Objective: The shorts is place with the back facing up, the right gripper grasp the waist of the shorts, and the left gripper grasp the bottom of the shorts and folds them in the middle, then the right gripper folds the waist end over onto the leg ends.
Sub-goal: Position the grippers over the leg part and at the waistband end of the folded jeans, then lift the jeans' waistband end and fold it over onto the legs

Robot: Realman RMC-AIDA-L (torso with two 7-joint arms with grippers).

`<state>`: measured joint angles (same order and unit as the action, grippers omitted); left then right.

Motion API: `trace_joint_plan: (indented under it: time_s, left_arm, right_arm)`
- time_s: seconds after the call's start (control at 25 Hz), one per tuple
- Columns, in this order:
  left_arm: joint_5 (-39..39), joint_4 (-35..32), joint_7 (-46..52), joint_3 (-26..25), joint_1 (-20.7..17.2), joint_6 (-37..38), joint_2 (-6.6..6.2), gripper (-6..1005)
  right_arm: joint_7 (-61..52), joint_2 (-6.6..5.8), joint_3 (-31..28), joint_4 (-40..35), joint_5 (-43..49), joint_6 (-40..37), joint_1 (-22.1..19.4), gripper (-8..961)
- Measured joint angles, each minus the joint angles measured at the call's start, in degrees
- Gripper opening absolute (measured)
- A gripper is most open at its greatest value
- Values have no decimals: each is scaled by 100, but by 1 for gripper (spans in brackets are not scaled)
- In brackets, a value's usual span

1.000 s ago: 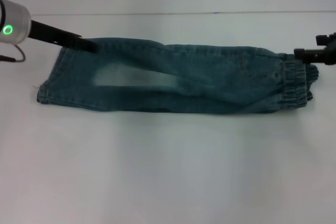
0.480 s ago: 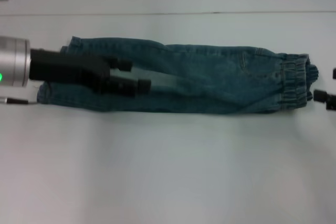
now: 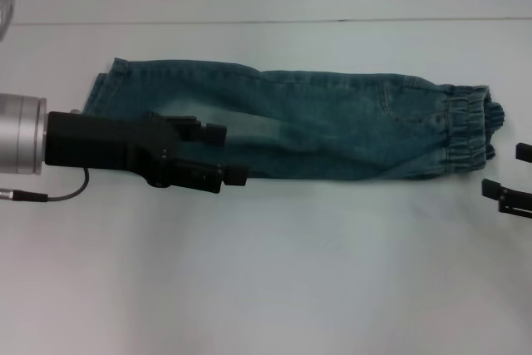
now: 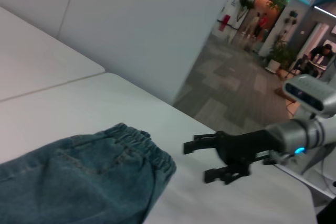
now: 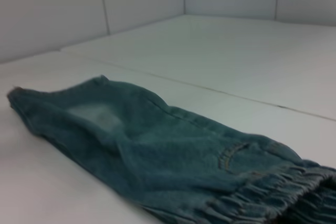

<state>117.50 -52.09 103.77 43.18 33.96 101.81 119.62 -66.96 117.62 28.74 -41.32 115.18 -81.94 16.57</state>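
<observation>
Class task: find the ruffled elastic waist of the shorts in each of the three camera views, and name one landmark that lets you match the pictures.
Head view: the waist is at the right end of the shorts, near the right gripper.
Left wrist view: the waist faces the right gripper, apart from it.
Right wrist view: the waist is at the lower right corner.
Shared landmark: the back pocket beside the waist.
</observation>
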Motion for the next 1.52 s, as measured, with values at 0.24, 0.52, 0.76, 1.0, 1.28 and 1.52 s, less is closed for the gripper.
trace_joint_plan:
  time_s: [0.24,0.52,0.76,1.0,1.28,1.52]
  left_arm:
    - [14,29,-1,7,2,54,54,901]
    - [6,33,57,6,20,76,104,891]
    - [1,33,85,7,42,79,139,882]
    - [-3,32,78,16,20,75,188,873]
    - [-6,33,37,33,7,40,220,862]
    - [-8,35,-20,30,-10,13,251,853]
  right_arm:
    - [358,47,3,286,-7,479,214,925]
    - [450,-19,271,648,203,866,555,922]
    - [614,31,303,852,568,1158,777,871]
    - [1054,39,216,878,434,1175,678,811]
    - [1286,42,253,970,405,1107,677,603]
    - [1411,42,221,1099,405,1093,726,279]
